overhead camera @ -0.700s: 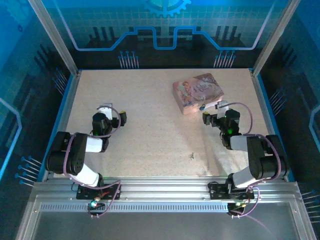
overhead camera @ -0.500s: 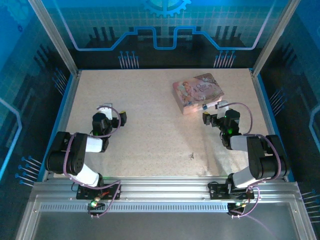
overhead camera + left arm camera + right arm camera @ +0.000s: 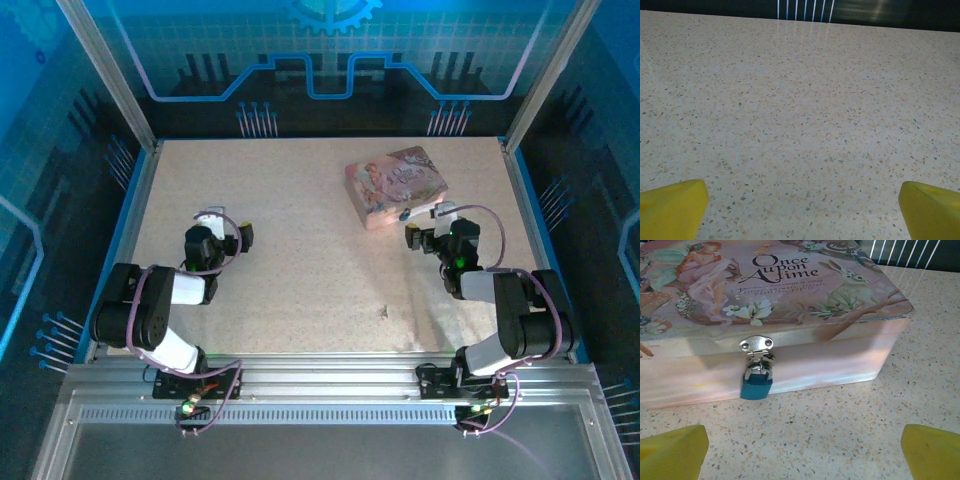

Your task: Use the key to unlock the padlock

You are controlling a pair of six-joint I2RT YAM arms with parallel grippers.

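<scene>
Squared up to the padlock (image 3: pixel 757 383) hanging from the hasp (image 3: pixel 756 344) of the pink tin (image 3: pixel 790 295), right end effector (image 3: pixel 800 452) splayed and empty, likely to steady it, left end effector (image 3: pixel 800 212) equally splayed over bare counter (image 3: pixel 805 115), apart from the probable key (image 3: pixel 383 312).

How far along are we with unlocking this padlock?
Nothing done: the padlock hangs shut on the hasp of the pink tin. In hand: nothing; left gripper and right gripper are open, the right facing the lock. Remaining: pick up the key, seemingly the sliver on the table, insert, turn.
</scene>
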